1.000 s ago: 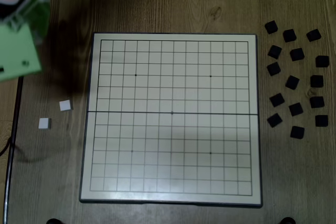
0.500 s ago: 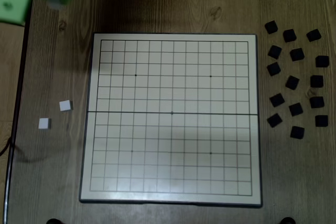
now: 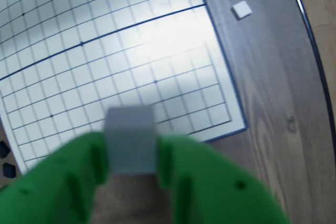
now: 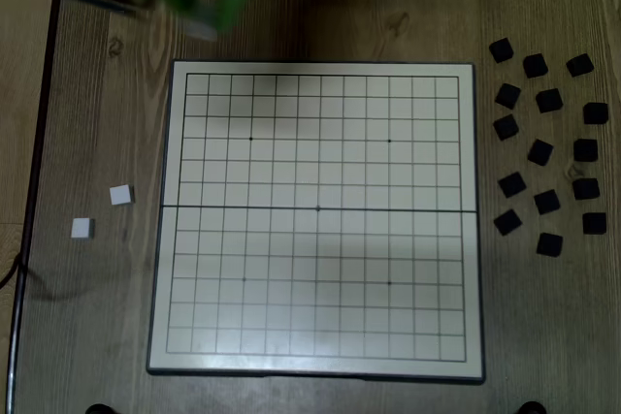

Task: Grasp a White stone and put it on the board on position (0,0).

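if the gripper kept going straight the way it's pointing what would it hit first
Probably the board near its corner: the gripper, shut on a white stone, points at that end of the grid. Height above it is unclear.

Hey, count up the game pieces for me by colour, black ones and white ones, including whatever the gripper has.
Black square stones, loose on the wooden table: 15
White square stones, loose on the table: 2
White cube stone held in the green gripper: 1
Total: 18

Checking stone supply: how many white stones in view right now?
3. One is held in the gripper, above the board's top-left corner in the fixed view. Two lie on the table left of the board: and. Others may be outside the frame.
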Tool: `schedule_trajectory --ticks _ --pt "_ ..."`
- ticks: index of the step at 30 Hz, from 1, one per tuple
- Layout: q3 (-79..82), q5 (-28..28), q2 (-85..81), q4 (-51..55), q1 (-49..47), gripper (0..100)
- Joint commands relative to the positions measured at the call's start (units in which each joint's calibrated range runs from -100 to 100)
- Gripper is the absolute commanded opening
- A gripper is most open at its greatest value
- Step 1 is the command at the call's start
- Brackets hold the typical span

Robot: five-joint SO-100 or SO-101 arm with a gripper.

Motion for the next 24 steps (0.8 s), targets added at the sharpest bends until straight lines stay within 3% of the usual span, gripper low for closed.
schedule_trajectory --ticks 1,11,24 --pt "-5.09 -2.25 -0.58 1.82 -8.45 6" --pt "-13.49 -3.61 10.78 1.82 -19.83 6" --pt "-19.19 -0.73 22.06 1.82 -21.47 6"
